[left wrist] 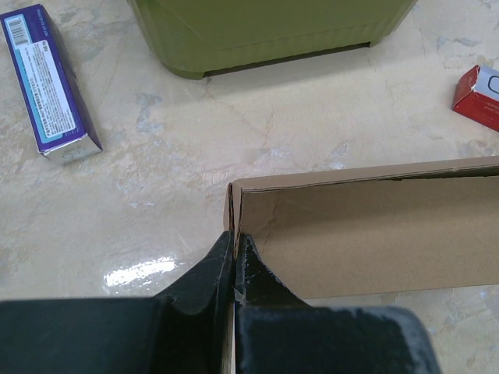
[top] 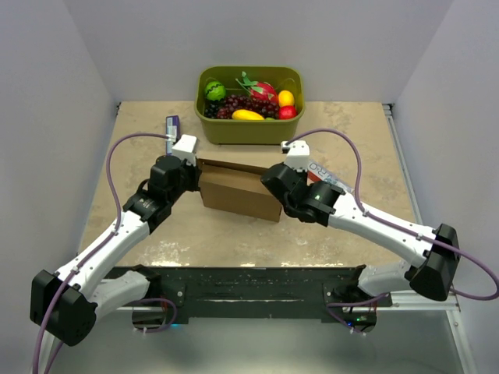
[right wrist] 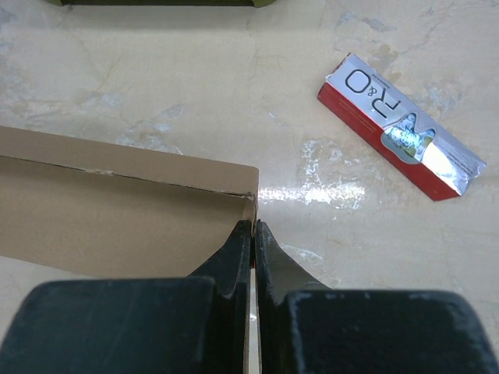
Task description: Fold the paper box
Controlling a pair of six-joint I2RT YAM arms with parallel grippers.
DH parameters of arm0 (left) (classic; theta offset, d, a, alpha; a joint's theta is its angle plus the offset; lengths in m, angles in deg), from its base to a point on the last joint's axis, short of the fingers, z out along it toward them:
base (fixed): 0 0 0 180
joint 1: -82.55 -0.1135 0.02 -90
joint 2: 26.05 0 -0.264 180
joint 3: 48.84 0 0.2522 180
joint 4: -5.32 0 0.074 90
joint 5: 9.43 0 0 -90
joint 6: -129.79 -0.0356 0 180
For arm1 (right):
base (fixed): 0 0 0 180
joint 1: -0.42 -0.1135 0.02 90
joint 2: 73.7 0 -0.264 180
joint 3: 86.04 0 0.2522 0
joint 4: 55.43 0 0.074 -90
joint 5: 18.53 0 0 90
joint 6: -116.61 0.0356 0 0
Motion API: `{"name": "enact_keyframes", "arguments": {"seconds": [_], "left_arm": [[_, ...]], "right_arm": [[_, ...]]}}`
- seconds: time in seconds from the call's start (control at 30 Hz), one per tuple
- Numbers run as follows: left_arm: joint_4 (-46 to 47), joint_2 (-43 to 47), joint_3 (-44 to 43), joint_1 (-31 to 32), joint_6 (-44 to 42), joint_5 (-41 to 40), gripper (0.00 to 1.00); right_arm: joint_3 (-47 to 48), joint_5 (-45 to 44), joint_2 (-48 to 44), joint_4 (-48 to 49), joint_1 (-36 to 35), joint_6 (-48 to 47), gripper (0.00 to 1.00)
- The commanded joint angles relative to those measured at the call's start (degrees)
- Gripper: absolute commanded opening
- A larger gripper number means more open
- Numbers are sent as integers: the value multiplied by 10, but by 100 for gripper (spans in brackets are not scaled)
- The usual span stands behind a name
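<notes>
The brown cardboard paper box [top: 238, 189] stands between the two arms in front of the green tub, its long walls upright. My left gripper [top: 195, 178] is shut on the box's left end wall; in the left wrist view the fingertips [left wrist: 234, 243] pinch the thin cardboard edge [left wrist: 366, 226]. My right gripper [top: 277, 191] is shut on the box's right end wall; in the right wrist view its tips [right wrist: 253, 230] clamp the corner of the box [right wrist: 117, 210]. The box's floor is hidden by its walls.
An olive-green tub of fruit [top: 249, 101] stands just behind the box. A purple carton [top: 171, 125] lies at back left, also in the left wrist view [left wrist: 51, 78]. A red and silver carton [right wrist: 398, 128] lies right of the box. White walls close in the table.
</notes>
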Motion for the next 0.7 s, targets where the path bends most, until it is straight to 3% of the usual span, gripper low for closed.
{"name": "enact_keyframes", "arguments": {"seconds": [0.0, 0.37, 0.67], "left_arm": [[-82, -14, 9, 3, -10, 6, 0], [-81, -11, 9, 3, -10, 8, 0], [-81, -6, 10, 3, -10, 8, 0]], "right_arm": [[-4, 38, 28, -105, -14, 29, 0], [2, 90, 13, -51, -13, 43, 15], [13, 70, 20, -66, -10, 44, 17]]}}
